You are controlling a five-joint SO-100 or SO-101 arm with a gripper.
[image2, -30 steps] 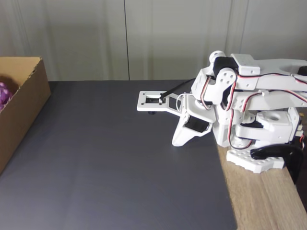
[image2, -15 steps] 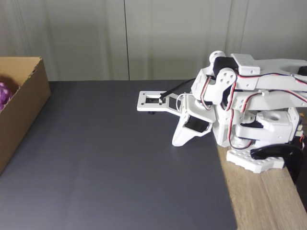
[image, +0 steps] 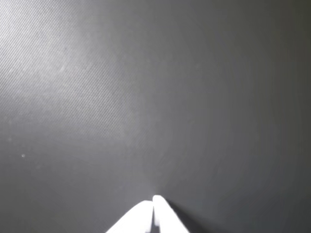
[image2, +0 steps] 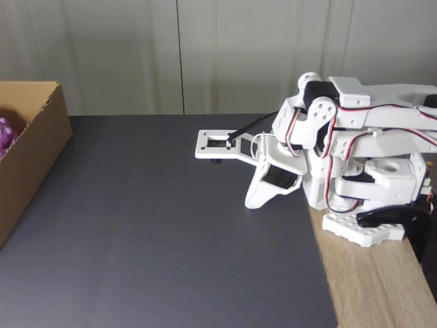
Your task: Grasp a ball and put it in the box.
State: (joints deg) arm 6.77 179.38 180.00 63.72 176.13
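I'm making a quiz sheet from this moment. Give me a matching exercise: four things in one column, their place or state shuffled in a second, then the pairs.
Things:
1. ball
2. box
3. gripper
4. dark mat

Places or states:
A. shut, fingertips down by the mat, at the folded arm
B. inside the box, at the fixed view's left edge
C. covers the tabletop, bare across the middle
D. stands open-topped on the mat's left side

Pairs: 1-B, 2-D, 3-A, 4-C

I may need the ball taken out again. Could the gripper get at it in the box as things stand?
Probably yes: the ball lies in the open-topped box, and the dark mat between is bare. The gripper is folded back, shut, far across the mat.
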